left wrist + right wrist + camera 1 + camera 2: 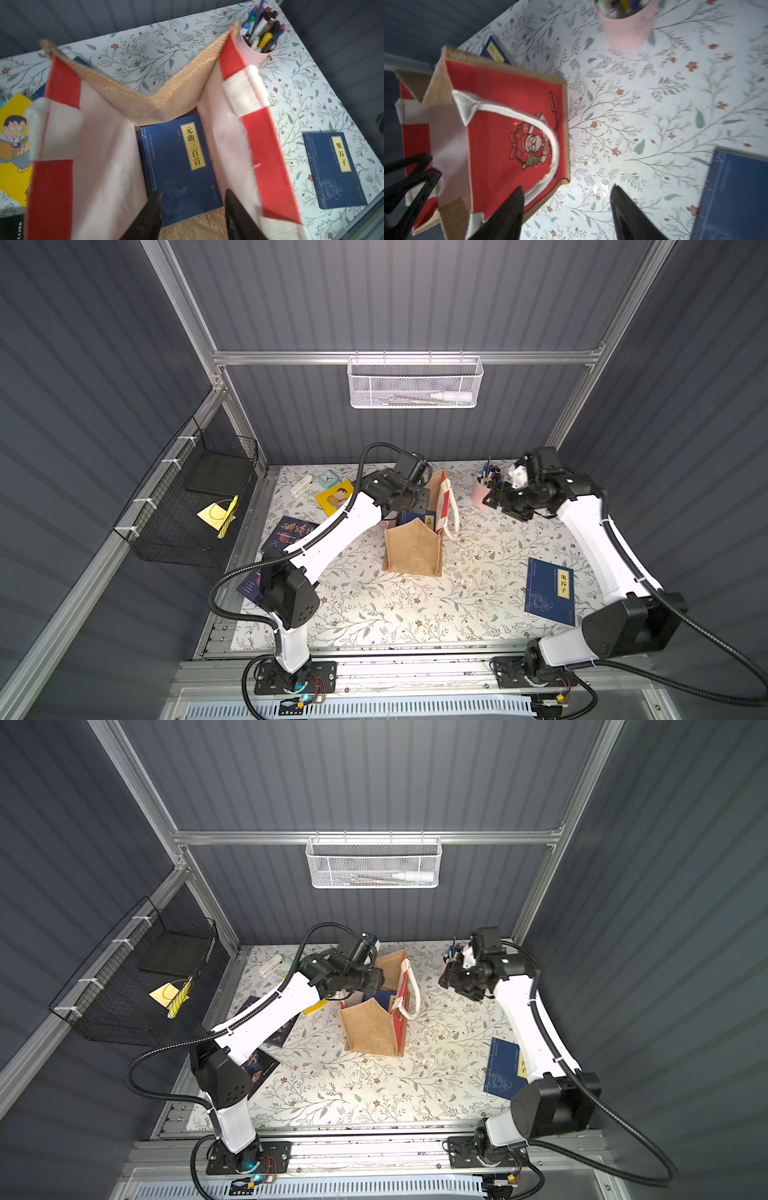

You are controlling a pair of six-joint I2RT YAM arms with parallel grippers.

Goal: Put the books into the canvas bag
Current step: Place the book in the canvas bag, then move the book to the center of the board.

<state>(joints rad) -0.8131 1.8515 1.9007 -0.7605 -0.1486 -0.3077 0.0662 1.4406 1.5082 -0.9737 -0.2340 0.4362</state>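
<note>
Broadly, the floral counter (478, 572) carries everything. Near its middle the canvas bag (413, 549) stands upright with its mouth open, its burlap ends folded inward and a white handle hanging down its red side. One blue book (178, 166) with a yellow label sits down inside the bag. Another blue book (550, 591) lies flat by the right arm, well apart from the bag. The yellow cartoon book (334, 497) and two dark navy books (291, 531) lie on the left side, the navy ones partly under the left arm. The left hand (192, 193) hangs in the bag's mouth with its fingers parted, gripping nothing; whether they touch the book is hard to tell. The right hand (566, 188) hovers just beside the bag, spread wide and empty, near the pink pen cup (482, 493).
</note>
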